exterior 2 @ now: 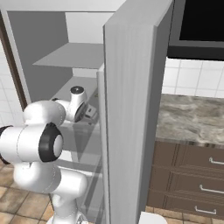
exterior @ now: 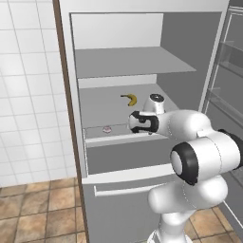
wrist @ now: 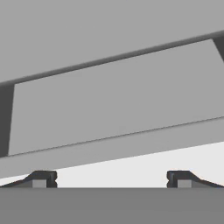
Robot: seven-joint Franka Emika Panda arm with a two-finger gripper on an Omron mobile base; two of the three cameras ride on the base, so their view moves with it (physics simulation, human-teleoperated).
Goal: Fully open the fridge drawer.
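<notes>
So, drawer: the fridge drawer (exterior: 126,154) sits below the banana (exterior: 129,99) shelf, pulled out only little.
Gripper: the gripper (wrist: 111,179) hovers at its white strip, jaws wide, holding nothing.
Left: grasping, full pull.

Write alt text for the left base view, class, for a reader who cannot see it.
A white robot arm reaches into an open fridge, its hand at the white front edge of the grey drawer. A banana lies on the shelf behind, and a small pink item sits nearer the front.
</notes>
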